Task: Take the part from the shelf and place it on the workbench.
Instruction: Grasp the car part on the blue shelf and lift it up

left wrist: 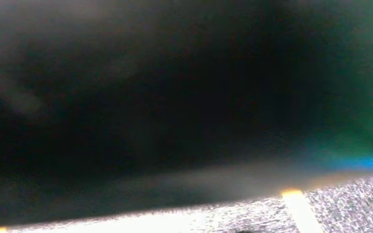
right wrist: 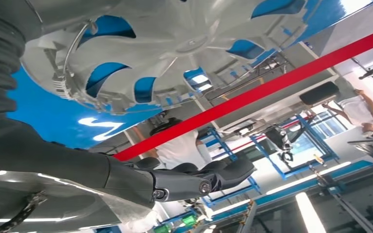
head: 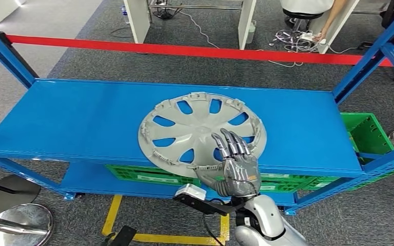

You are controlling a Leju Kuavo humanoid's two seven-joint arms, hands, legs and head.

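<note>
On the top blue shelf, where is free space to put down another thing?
The blue shelf is bare left of the wheel cover, with a narrower bare strip on its right. The front middle is crowded: the right robot hand lies on the cover.

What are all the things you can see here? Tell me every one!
Hubcap: one, grey, lying on the top shelf board, near its front edge.
Shelf: one, blue, in front of the robot.
Crates: green, on the lower shelf level, count unclear.
Red tape: one strip, on the floor behind the shelf.
Yellow tape: lines on the floor in front of the shelf.
Right hand: one, grey, at the hubcap's near edge, fingers over it.
</note>
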